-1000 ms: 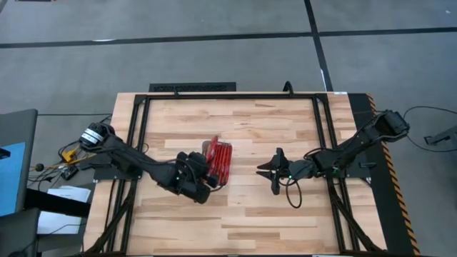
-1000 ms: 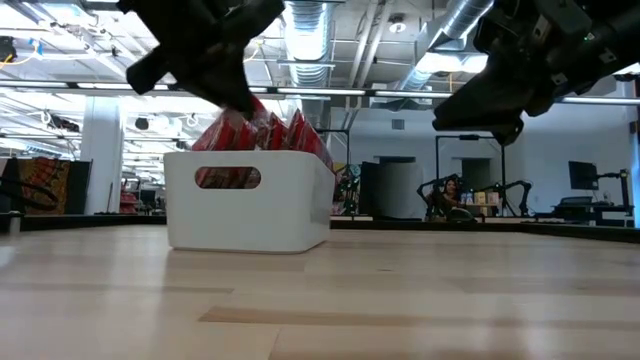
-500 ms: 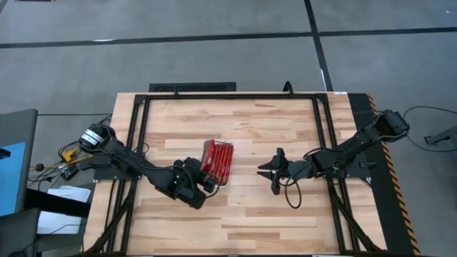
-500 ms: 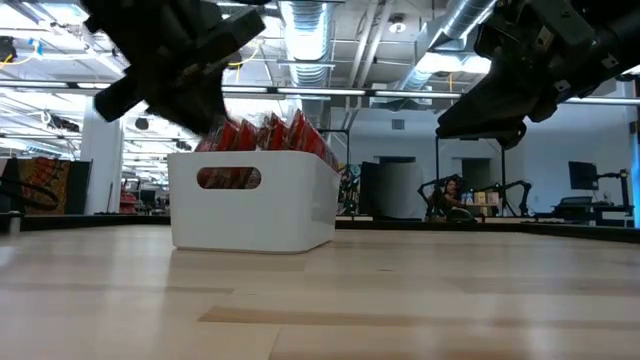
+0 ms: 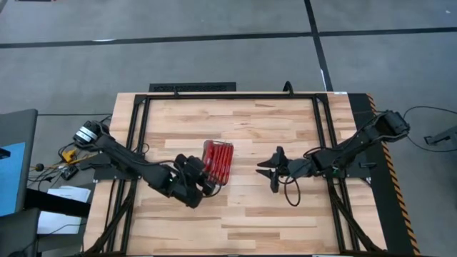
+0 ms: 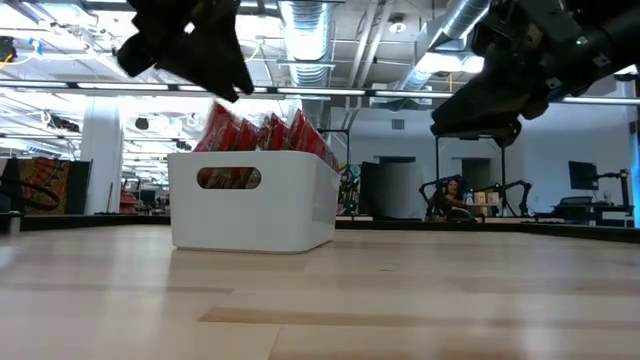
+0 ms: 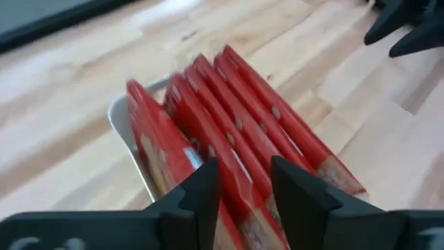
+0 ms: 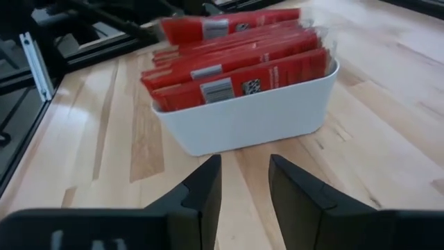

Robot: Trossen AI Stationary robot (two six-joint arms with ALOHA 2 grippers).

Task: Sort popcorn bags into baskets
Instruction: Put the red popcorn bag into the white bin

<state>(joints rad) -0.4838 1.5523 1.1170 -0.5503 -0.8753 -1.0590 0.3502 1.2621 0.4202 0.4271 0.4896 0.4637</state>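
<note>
The white basket point(image 6: 250, 215) stands on the wood near the table's middle, with several red popcorn bags point(image 5: 218, 158) on edge in a row inside it; their tops rise above its rim point(image 8: 250, 118). My left gripper point(image 7: 243, 173) hangs open just above the basket's near-left end. The bags point(image 7: 236, 118) show below through the gap between its fingers, and the low view shows it point(image 6: 225, 75) clear of their tops. My right gripper point(image 5: 270, 171) waits open to the basket's right, above the wood, with nothing between its fingers point(image 8: 243, 167).
Black frame rails point(image 5: 143, 121) run along the table's left, far and right sides. Bare wood point(image 5: 246, 207) lies between the basket and my right gripper and along the near edge.
My left gripper has stayed at the basket's near-left end and started to open. The bag at the left end, which leaned under the gripper a second ago, now stands in the row with the others.
</note>
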